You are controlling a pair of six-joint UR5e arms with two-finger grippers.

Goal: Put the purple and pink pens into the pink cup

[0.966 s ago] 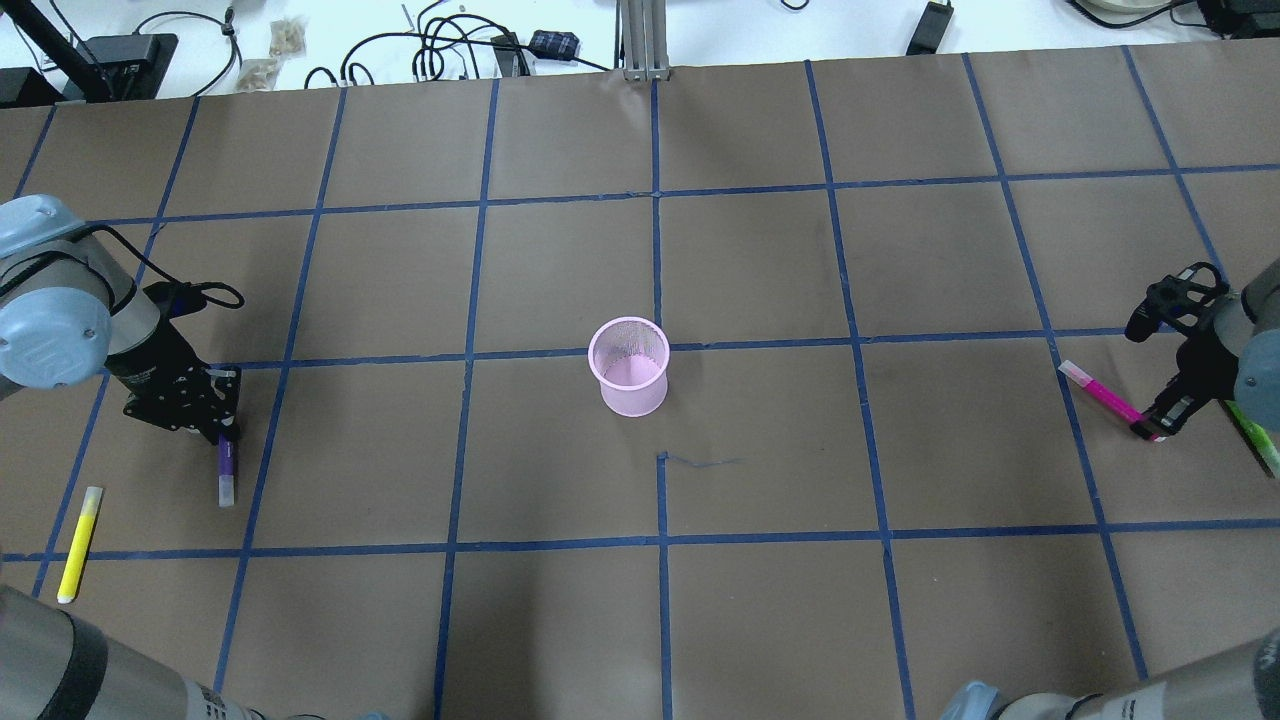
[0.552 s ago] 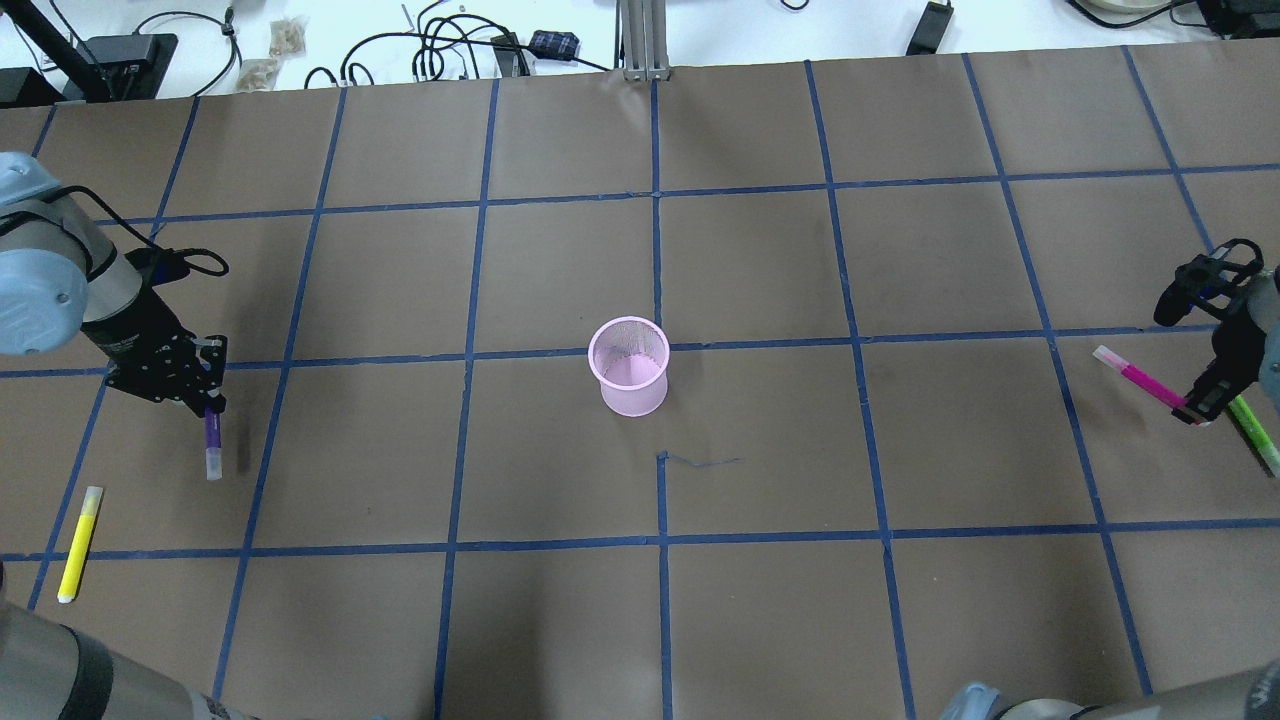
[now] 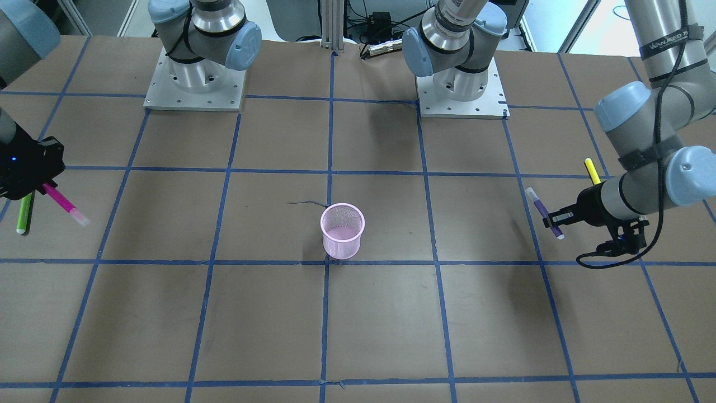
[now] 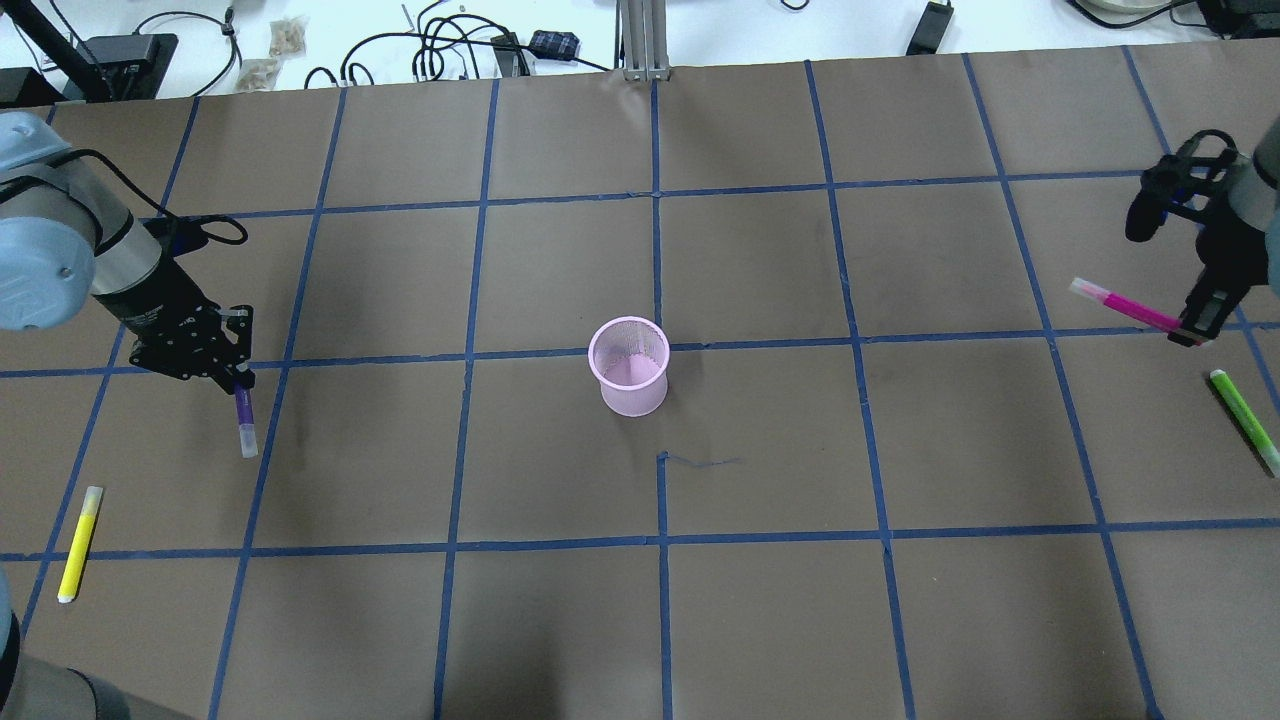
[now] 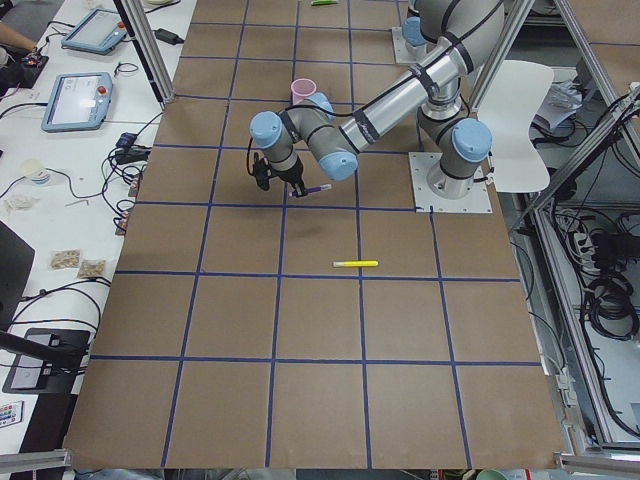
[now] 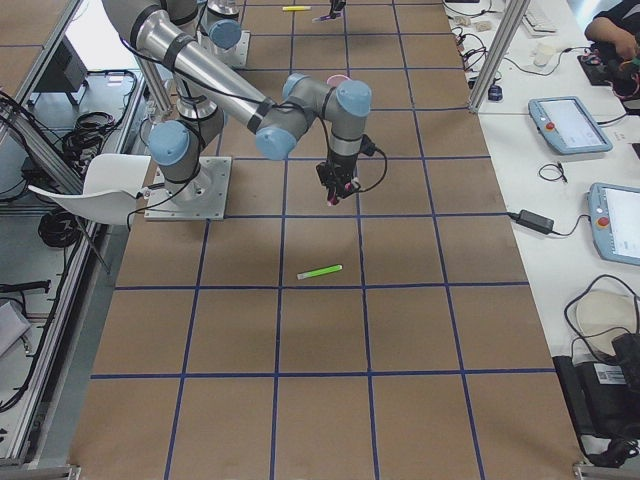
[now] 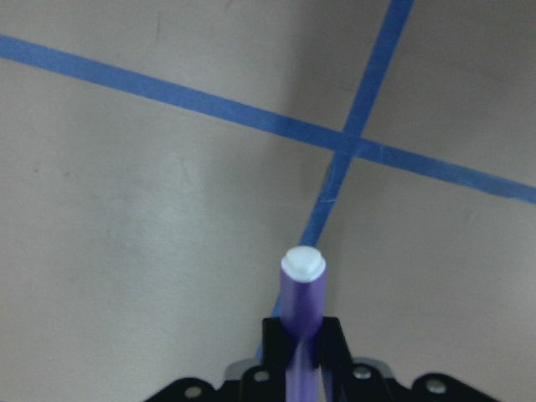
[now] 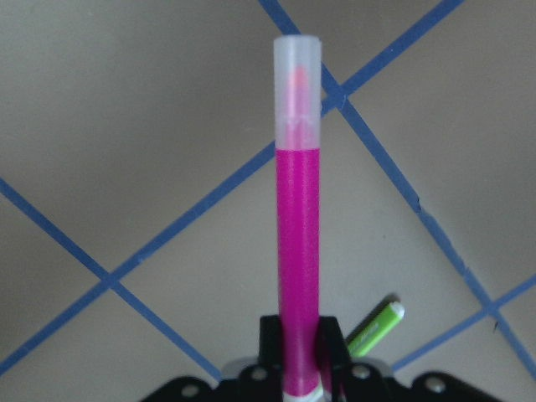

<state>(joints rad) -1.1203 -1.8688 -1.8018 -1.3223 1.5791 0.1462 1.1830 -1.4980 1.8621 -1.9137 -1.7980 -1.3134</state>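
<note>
The pink mesh cup stands upright at the table's middle, also in the front view. My left gripper is shut on the purple pen and holds it above the table at the left, cap end pointing away from the fingers. It shows in the front view too. My right gripper is shut on the pink pen, raised at the far right, its clear cap pointing toward the cup side. The front view shows that pen.
A yellow pen lies on the table at the near left. A green pen lies at the right, below the right gripper. Cables and boxes sit beyond the table's far edge.
Both grippers have risen from the table with their pens. The left one moved away from me and slightly toward the cup. The right one lifted far up, uncovering the green pen.
</note>
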